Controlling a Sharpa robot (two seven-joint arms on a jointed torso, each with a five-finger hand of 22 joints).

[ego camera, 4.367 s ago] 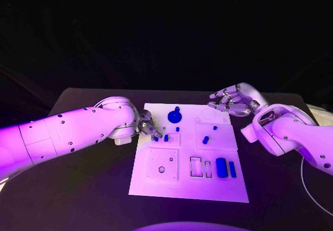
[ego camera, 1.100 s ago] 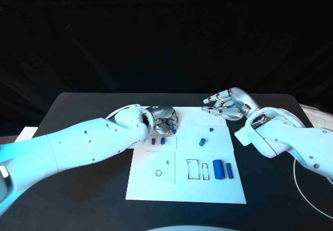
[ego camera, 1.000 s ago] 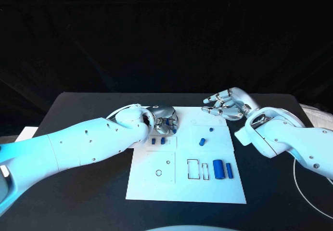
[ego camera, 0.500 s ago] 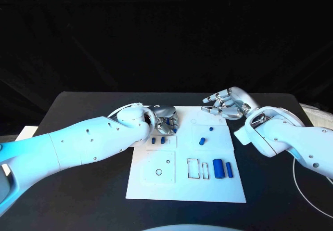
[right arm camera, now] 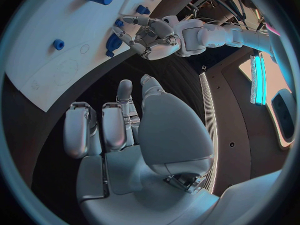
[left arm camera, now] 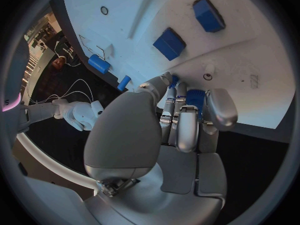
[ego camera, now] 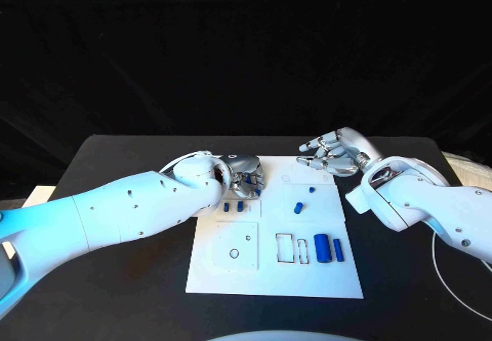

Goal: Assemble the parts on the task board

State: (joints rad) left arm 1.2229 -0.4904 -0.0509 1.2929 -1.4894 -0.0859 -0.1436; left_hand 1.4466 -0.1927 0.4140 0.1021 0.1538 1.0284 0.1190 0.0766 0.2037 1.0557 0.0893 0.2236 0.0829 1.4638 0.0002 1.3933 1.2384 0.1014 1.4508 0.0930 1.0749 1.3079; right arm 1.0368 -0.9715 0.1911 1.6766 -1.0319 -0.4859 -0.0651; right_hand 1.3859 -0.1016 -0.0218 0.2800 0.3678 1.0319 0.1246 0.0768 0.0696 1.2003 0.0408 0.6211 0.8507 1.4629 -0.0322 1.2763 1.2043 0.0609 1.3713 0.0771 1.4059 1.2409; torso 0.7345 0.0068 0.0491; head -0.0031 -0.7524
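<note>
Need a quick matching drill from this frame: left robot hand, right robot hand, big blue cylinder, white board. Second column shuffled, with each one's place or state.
Things:
1. left robot hand
2. right robot hand
3. big blue cylinder
4. white board

Places or states:
A. lying on the board's near right part, beside a thinner blue piece
B. fingers on a blue piece at the board's far left corner
C. flat in the middle of the black table
D. holding nothing, fingers apart, above the board's far right corner

Pairs: 1-B, 2-D, 3-A, 4-C
</note>
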